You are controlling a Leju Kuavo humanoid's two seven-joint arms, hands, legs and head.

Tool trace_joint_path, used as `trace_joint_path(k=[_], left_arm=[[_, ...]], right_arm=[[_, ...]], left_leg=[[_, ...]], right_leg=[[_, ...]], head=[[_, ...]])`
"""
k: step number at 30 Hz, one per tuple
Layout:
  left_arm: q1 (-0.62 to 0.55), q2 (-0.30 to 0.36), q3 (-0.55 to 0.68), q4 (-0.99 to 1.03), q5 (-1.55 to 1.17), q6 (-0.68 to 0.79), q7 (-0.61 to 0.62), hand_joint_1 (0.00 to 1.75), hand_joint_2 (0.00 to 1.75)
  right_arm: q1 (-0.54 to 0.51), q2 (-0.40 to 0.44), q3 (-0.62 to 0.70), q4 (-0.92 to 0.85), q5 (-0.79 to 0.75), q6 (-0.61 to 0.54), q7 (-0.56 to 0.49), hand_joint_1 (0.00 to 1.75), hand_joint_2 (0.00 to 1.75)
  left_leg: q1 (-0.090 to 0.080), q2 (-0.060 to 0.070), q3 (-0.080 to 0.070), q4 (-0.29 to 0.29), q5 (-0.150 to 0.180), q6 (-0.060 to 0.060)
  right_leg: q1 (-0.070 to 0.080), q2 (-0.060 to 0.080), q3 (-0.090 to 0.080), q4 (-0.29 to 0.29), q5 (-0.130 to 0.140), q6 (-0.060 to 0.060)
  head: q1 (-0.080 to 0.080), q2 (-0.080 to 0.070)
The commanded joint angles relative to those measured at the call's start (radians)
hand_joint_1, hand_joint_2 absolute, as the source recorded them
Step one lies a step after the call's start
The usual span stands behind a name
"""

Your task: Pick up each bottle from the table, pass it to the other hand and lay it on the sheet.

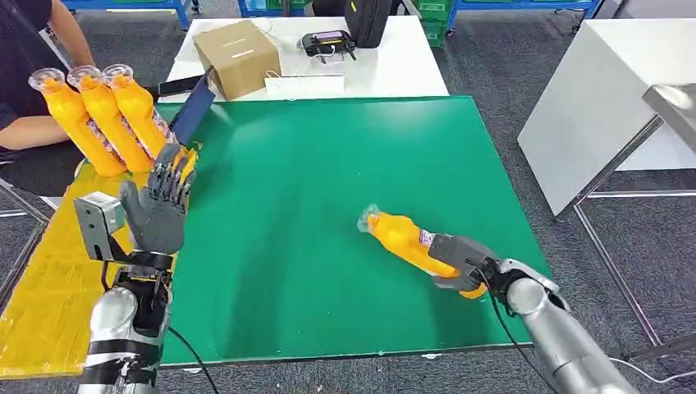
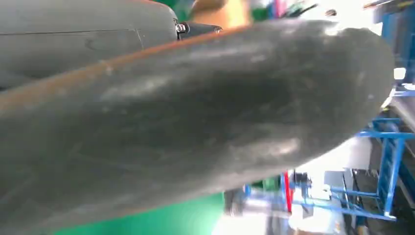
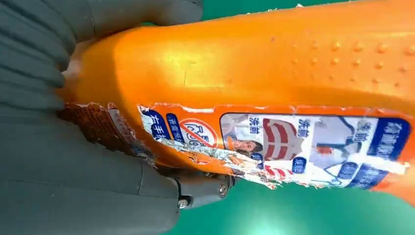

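An orange bottle (image 1: 400, 234) with a clear cap lies slanted low over the green mat (image 1: 328, 164) at the right, cap toward the far left. My right hand (image 1: 460, 261) grips its base end. The right wrist view shows the bottle (image 3: 293, 68) with its torn label against my grey hand (image 3: 63, 161). Whether the bottle touches the mat, I cannot tell. My left hand (image 1: 157, 205) is raised at the mat's left edge, fingers up and apart, holding nothing. Its blurred thumb (image 2: 195, 122) looms in the left wrist view. Three orange bottles (image 1: 107, 115) stand side by side on the yellow sheet (image 1: 49, 279).
A person (image 1: 25, 82) sits at the far left beside the sheet. A dark blue flat board (image 1: 193, 111) leans at the mat's far left corner. Behind the mat, a white table holds a cardboard box (image 1: 236, 56) and a black device (image 1: 328, 41). Another white table (image 1: 599, 98) stands at the right.
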Motion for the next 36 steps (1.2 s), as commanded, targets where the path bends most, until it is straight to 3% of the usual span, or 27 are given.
trace_joint_path(k=[1,3,6,8,16,19,23,36], left_arm=[[0.145,-0.043,-0.114,-0.199,0.111,-0.017,0.044,0.0,1.75],[0.117,-0.058,-0.165,-0.207,0.14,-0.007,0.069,0.0,1.75],[0.086,-0.052,-0.184,-0.195,0.15,0.019,0.084,0.0,1.75],[0.078,-0.05,-0.19,-0.203,0.164,0.019,0.076,0.0,1.75],[0.073,-0.046,-0.228,-0.274,0.148,0.01,0.048,0.0,1.75],[0.087,-0.053,-0.261,-0.319,0.158,0.0,0.057,0.0,1.75],[0.099,-0.038,-0.318,-0.377,0.15,-0.001,0.049,0.0,1.75],[0.101,-0.031,-0.326,-0.334,0.078,0.004,0.039,0.0,1.75]], right_arm=[[0.198,0.352,-0.092,-0.464,-0.021,-0.222,0.036,1.75,1.75],[0.148,0.391,-0.078,-0.493,-0.062,-0.227,0.046,1.75,1.75],[0.111,0.387,-0.08,-0.479,-0.078,-0.227,0.068,1.75,1.75],[0.107,0.407,-0.09,-0.486,-0.102,-0.228,0.029,1.75,1.75],[0.065,0.421,-0.014,-0.524,-0.046,-0.229,0.028,1.75,1.75],[0.022,0.379,0.064,-0.51,0.013,-0.251,0.013,1.75,1.75],[0.007,0.388,0.153,-0.517,0.044,-0.24,0.036,1.75,1.75],[0.003,0.353,0.341,-0.527,0.208,-0.241,0.008,1.75,1.75]], left_leg=[[0.001,0.002,-0.002,0.0,-0.001,-0.002],[0.001,0.0,-0.008,0.002,0.0,-0.002],[-0.001,-0.004,-0.02,0.003,0.004,-0.002],[0.0,-0.007,-0.024,0.001,0.007,-0.002],[-0.002,-0.008,-0.024,0.001,0.006,-0.002],[-0.002,-0.009,-0.023,0.002,0.005,-0.002],[-0.002,-0.007,-0.025,0.001,0.006,-0.001],[-0.002,-0.009,-0.024,0.0,0.007,-0.002]], right_leg=[[0.001,0.007,-0.004,0.001,-0.001,-0.003],[0.001,0.005,-0.01,0.004,-0.002,-0.002],[-0.001,0.002,-0.022,0.009,-0.001,-0.001],[-0.001,0.0,-0.024,0.006,0.0,-0.001],[-0.003,-0.002,-0.022,0.006,-0.001,-0.001],[-0.003,-0.001,-0.022,0.007,-0.002,-0.002],[-0.003,-0.002,-0.025,0.006,0.0,-0.001],[-0.003,-0.003,-0.023,0.005,0.0,-0.001]], head=[[-0.001,0.0],[0.0,0.0],[-0.001,0.0],[0.0,0.0],[0.0,0.0],[0.0,0.0],[0.0,0.0],[0.0,0.0]])
